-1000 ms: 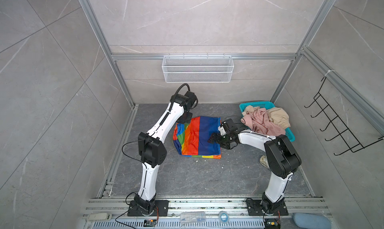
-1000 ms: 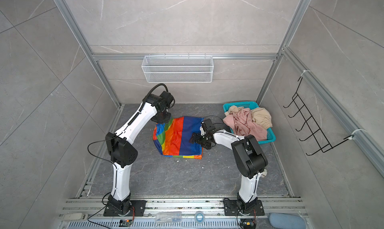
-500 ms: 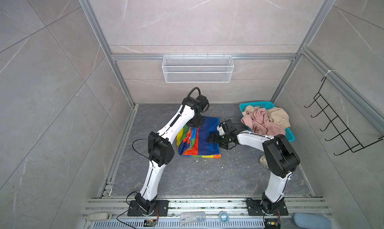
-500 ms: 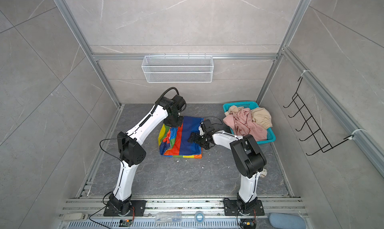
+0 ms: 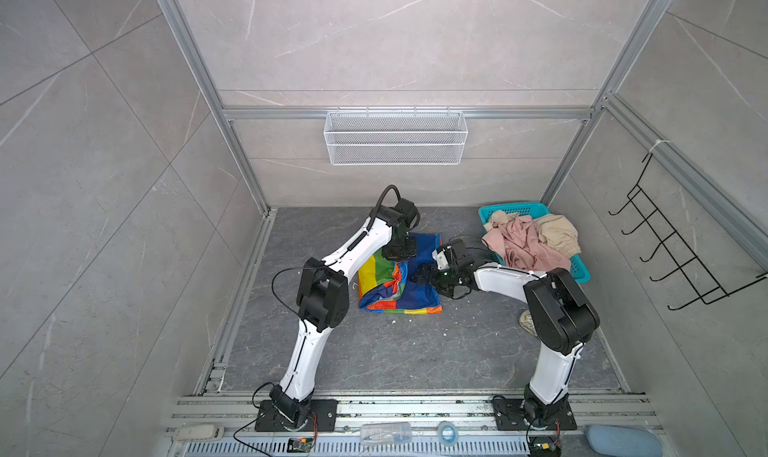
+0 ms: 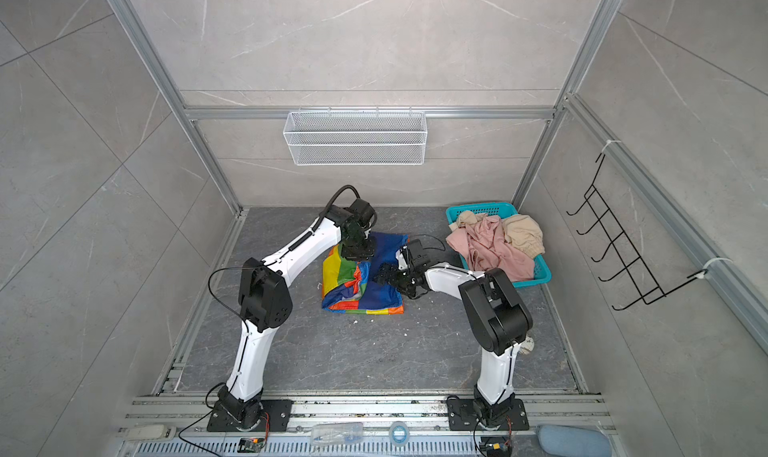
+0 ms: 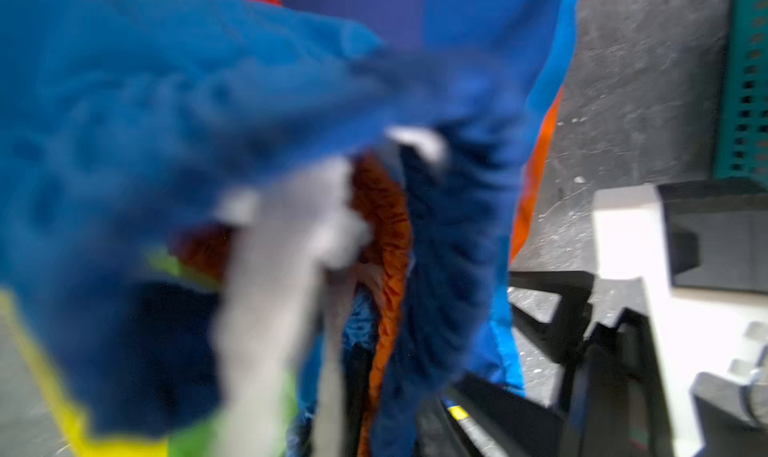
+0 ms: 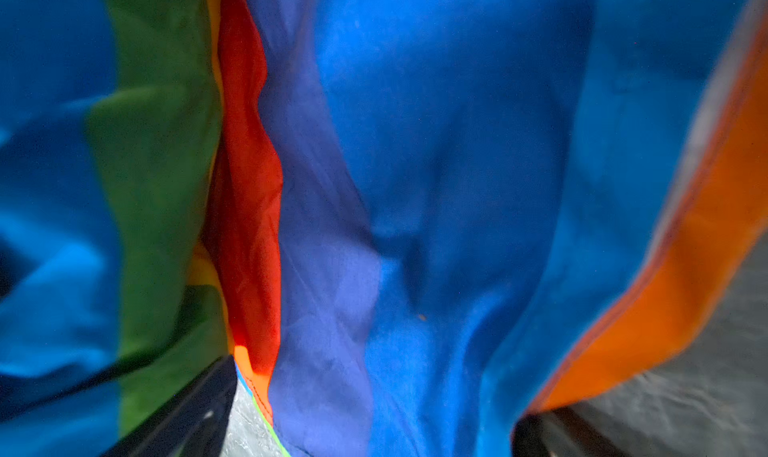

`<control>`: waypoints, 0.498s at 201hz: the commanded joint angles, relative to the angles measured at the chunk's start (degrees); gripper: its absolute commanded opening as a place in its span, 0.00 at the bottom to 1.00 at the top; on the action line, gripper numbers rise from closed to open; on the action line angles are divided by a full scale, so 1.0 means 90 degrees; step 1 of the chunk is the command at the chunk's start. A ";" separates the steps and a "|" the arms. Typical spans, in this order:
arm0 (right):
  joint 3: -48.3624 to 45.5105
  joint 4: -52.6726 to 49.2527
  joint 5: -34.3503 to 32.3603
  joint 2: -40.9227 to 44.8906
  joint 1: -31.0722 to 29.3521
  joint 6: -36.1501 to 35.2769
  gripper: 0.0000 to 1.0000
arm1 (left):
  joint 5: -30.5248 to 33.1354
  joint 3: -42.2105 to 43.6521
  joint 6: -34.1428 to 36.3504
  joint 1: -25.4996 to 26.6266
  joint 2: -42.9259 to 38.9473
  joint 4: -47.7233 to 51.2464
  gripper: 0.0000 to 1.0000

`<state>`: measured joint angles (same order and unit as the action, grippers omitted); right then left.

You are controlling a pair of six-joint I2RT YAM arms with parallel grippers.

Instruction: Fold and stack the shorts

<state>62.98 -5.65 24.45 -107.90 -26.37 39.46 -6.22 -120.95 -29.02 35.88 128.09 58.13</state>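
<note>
- Rainbow-striped shorts (image 5: 409,295) lie half folded under both grippers.
- Right gripper (image 5: 420,274), jaws wide apart, sits low on them, maybe pinning them.
- Left gripper (image 5: 398,256): cloth bunched at its jaws; gripped or not, cannot tell.
- Pink shorts (image 5: 524,248) and beige shorts (image 5: 557,234) wait beyond, in the teal basket (image 5: 580,273).

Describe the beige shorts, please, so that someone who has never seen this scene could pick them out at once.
Look to the far right corner of the grey floor, where a teal basket stands. Clothes spill from it, and the beige shorts lie on the heap's right side. Unlike the pink shorts beside them, they are paler and have a gathered, ruffled edge.
</note>
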 commanded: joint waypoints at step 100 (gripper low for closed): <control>-0.0339 -0.0493 0.0101 0.0172 -0.0039 -0.0099 1.00 | -0.0159 0.1368 0.0129 -0.0016 -0.1940 -0.2401 0.62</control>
<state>61.91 -3.01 26.00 -107.79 -26.48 39.40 -11.94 -109.21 -32.62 35.77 121.51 39.72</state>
